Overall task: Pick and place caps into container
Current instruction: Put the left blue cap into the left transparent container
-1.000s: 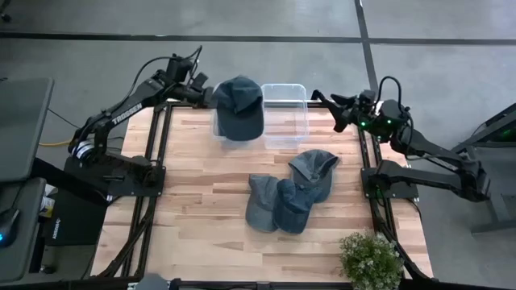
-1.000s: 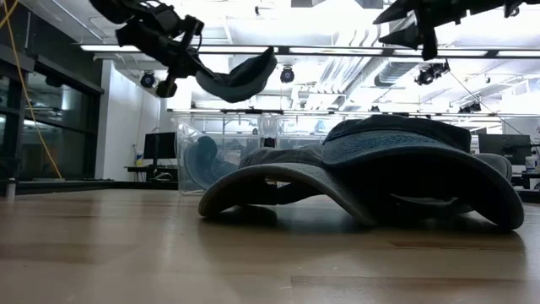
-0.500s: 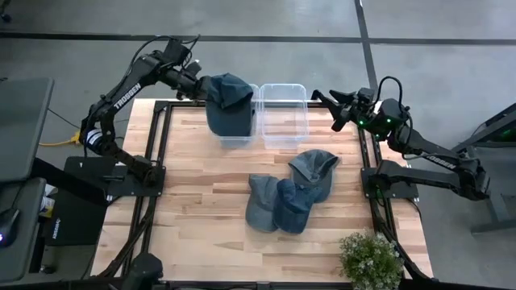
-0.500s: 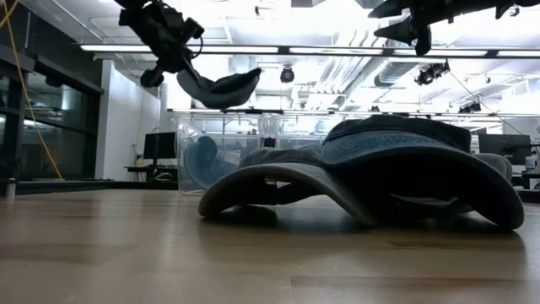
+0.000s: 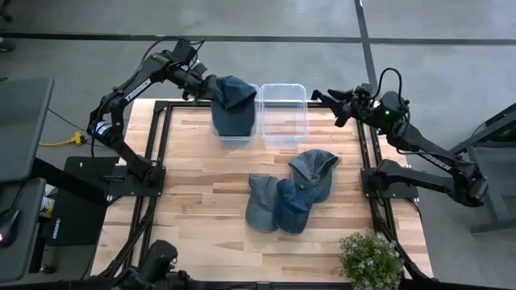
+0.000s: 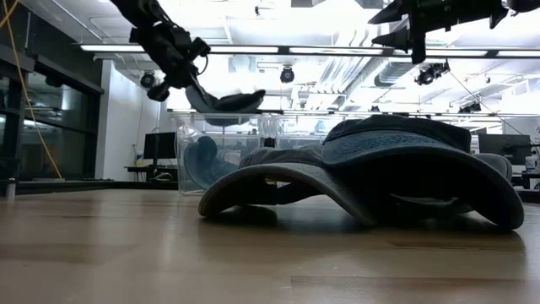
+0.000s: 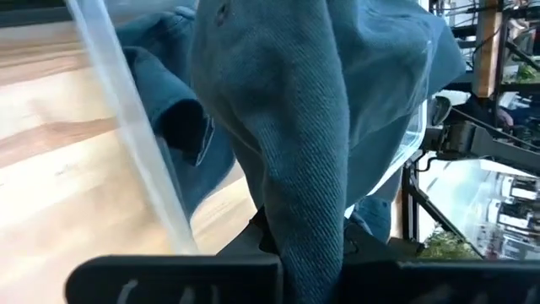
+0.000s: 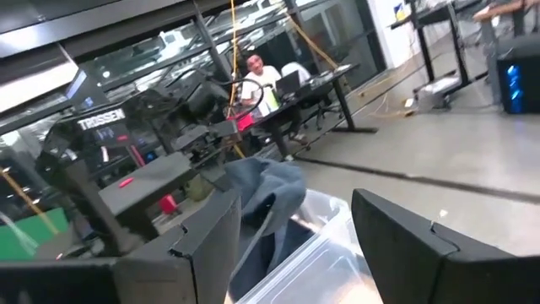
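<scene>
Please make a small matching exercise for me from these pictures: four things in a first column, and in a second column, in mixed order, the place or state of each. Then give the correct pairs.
Things:
1. left gripper
2. right gripper
3. pile of caps
4. right bin

Places or states:
A. lying on the wood in the middle of the table
B. clear, with no cap inside
C. shut on a cap hanging over the left bin
D. jaws open, in the air beside the bins, holding nothing

Pairs: 1-C, 2-D, 3-A, 4-B
</scene>
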Available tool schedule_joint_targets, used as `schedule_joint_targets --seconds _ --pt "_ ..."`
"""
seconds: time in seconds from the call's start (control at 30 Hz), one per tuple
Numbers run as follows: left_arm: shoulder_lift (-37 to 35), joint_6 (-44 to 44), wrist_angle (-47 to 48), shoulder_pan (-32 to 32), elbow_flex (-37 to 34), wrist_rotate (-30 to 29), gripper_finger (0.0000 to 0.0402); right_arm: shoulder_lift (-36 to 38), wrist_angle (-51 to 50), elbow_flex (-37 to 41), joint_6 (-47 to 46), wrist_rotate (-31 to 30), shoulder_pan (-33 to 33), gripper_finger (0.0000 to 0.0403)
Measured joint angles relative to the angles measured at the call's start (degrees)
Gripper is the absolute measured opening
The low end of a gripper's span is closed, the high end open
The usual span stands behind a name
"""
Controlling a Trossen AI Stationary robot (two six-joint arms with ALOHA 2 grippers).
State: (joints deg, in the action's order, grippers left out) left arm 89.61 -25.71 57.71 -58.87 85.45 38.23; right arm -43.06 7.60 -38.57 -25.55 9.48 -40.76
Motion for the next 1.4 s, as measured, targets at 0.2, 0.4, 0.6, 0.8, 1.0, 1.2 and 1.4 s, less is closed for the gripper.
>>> schedule_joint_targets --seconds 0.2,0.4,0.6,0.8,1.0,1.2,1.4 --pt "1.4 0.1 -1.6 0.0 0.0 1.4 0.0004 -2.0 0.4 0.0 -1.7 4.6 -2.3 0.0222" --pt "1.4 0.3 -1.9 0.0 0.0 1.7 0.0004 -3.5 0.7 0.0 -2.5 5.6 -3.2 0.0222" --pt "1.4 0.4 -3.5 0.0 0.0 3.8 0.0004 -4.8 4.4 0.0 -2.6 6.6 -4.5 0.0222" --pt "1.7 0.0 -4.3 0.0 0.0 3.2 0.0004 -7.2 6.6 0.0 -2.5 10.1 -6.8 0.0222" --pt "3.3 0.0 -4.2 0.0 0.0 3.2 0.0004 -9.0 9.4 0.0 -2.0 12.0 -7.7 0.0222" --pt "6.0 -1.0 -3.6 0.0 -0.1 3.3 0.0004 -10.4 10.7 -0.9 -2.6 14.0 -8.8 0.0222" --pt "7.9 -1.0 -3.1 0.0 -0.1 0.4 0.0029 -10.6 10.2 -1.1 -2.5 14.1 -8.8 0.0222"
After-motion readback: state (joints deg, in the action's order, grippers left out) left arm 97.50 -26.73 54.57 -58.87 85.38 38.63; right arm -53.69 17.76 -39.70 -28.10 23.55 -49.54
